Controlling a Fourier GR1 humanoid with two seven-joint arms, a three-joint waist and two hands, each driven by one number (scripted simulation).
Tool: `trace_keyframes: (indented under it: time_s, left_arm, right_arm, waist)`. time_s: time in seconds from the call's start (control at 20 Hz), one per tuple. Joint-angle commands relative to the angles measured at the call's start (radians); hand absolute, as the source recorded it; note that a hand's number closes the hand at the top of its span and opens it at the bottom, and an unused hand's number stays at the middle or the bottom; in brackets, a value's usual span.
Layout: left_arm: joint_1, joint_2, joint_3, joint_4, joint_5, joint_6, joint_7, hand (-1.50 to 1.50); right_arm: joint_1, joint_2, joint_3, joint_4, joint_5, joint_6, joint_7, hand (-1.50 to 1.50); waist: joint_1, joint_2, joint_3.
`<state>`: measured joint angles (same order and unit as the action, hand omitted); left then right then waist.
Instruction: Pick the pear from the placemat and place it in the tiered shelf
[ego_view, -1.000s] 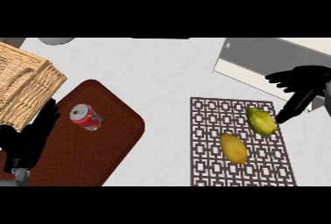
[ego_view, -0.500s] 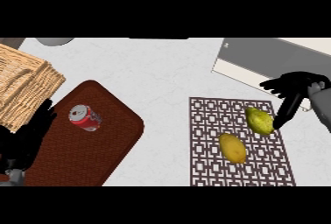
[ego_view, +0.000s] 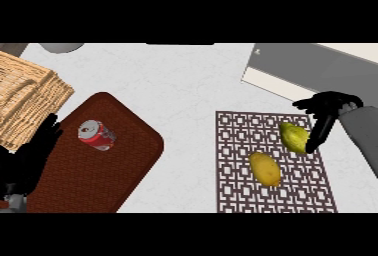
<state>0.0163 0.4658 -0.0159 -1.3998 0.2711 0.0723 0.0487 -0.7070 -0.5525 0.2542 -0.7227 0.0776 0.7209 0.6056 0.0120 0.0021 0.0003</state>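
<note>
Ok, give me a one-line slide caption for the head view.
Right hand reaches down beside the pear on the placemat, a lemon lying nearby.

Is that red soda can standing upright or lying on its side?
Standing upright. The red can shows its side and silver top at once, standing on the brown tray.

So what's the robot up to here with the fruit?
Its right hand reaches down beside a green pear on the patterned placemat, fingers against it but not yet lifting it. A yellow fruit lies nearby on the same mat. The left hand rests at the left, by a red can on a brown board.
</note>
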Motion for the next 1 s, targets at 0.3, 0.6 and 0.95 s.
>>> trace_keyframes:
  time_s: [0.3, 0.6, 0.95]
  left_arm:
    - [-0.025, -0.032, 0.041, 0.018, -0.043, -0.029, 0.018, 0.00]
    - [-0.025, -0.044, 0.061, 0.043, -0.052, -0.043, -0.011, 0.00]
    - [0.027, -0.032, 0.071, -0.020, -0.045, -0.060, 0.011, 0.00]
  right_arm:
    - [0.045, 0.087, -0.024, 0.093, 0.148, -0.080, -0.149, -1.50]
    - [0.075, 0.088, -0.047, 0.065, 0.139, -0.029, -0.131, 1.50]
    - [0.144, 0.119, -0.019, 0.019, 0.195, -0.091, -0.207, 1.50]
  waist:
    - [-0.002, 0.001, 0.000]
    - [-0.009, -0.001, 0.000]
    - [-0.004, -0.002, 0.000]
